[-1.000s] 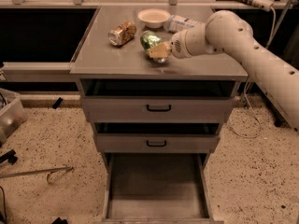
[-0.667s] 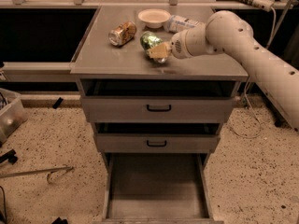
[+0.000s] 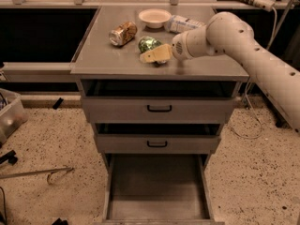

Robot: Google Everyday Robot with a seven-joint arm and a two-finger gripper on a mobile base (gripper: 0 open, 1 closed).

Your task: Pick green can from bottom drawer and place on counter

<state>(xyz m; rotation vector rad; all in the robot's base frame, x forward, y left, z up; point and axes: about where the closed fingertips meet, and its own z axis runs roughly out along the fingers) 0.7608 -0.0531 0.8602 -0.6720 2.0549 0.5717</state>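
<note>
The green can (image 3: 148, 43) rests on the counter (image 3: 105, 60), a little in front of its middle. My gripper (image 3: 151, 54) reaches in from the right on the white arm and is right against the can's front side, low over the counter. The far side of the can and the gripper behind it are hidden. The bottom drawer (image 3: 157, 186) is pulled open below, with a bare grey floor.
A tan-orange can (image 3: 123, 33) lies on its side at the counter's back left. A white bowl (image 3: 154, 18) and a pale packet (image 3: 185, 23) sit at the back. The two upper drawers with black handles (image 3: 159, 108) are slightly open. Cables lie on the floor at left.
Almost nothing has moved. The gripper's tip now reaches slightly further left along the front of the green can; the can has shifted slightly towards the counter's front.
</note>
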